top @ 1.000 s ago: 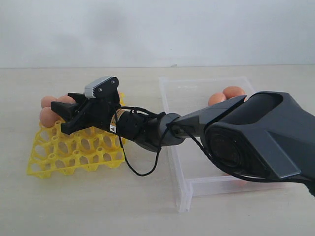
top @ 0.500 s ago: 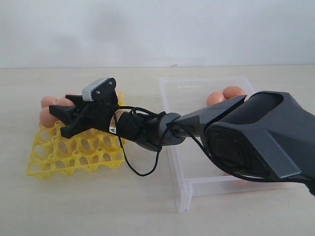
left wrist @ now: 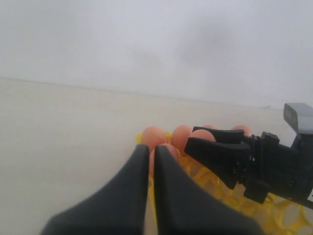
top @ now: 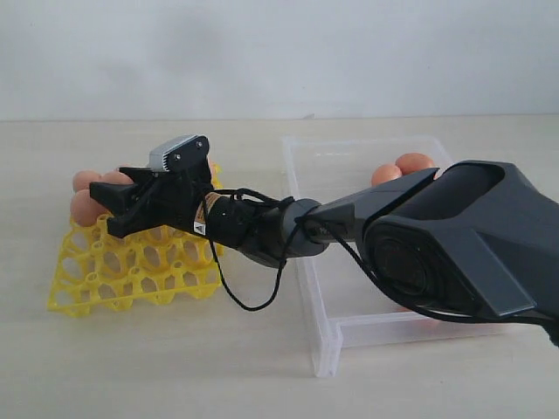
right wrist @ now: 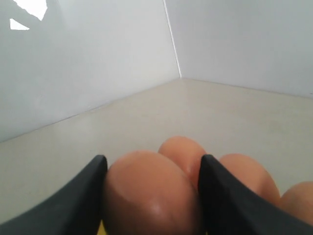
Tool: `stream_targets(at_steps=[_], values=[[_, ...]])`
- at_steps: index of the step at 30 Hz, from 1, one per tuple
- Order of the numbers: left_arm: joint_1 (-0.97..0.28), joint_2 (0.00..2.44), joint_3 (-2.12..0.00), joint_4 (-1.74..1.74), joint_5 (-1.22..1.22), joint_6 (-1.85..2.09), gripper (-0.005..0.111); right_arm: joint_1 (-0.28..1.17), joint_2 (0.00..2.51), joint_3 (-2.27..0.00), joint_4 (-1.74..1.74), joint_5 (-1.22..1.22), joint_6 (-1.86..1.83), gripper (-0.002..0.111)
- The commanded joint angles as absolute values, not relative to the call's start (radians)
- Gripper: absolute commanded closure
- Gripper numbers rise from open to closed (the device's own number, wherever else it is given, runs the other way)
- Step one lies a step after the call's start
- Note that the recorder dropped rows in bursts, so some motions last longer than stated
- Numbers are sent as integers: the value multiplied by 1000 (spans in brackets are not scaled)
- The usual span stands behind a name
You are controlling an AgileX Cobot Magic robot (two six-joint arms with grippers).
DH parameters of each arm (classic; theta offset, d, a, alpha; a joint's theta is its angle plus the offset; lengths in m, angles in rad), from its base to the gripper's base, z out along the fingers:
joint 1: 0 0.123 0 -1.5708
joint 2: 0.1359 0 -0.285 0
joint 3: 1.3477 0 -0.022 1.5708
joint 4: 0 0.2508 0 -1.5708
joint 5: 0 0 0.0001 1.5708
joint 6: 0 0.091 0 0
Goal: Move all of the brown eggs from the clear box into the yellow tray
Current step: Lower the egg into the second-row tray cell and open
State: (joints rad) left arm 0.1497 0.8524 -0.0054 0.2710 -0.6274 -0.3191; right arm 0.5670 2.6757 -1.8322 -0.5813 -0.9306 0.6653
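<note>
Right gripper: clasping one smooth orange-brown oval egg over the bright yellow lattice egg tray.
Left gripper: fingers pressed together, empty.
Advice: seat the egg in a free cup, then open gently.
Outstanding: other eggs in the transparent plastic box.

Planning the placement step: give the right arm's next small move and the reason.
Likely open the right pincer a little wider to release. The brown egg fills the gap between its fingers, over the far-left corner of the yellow tray, beside placed eggs. Whether it already rests in a cup is hidden.
</note>
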Motion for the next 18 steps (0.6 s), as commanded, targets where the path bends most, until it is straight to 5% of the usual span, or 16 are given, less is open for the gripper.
stream_targets(at_steps=[1,11,18], values=[[147,844,0,276,-635,-320,103,560,2680,-1829,-583,-877,673,60],[147,844,0,276,-635,-320,103,560,2680,-1829,-587,-854,670,45],[147,844,0,276,-635,-320,103,558,2675,-1829,-585,-855,671,46]])
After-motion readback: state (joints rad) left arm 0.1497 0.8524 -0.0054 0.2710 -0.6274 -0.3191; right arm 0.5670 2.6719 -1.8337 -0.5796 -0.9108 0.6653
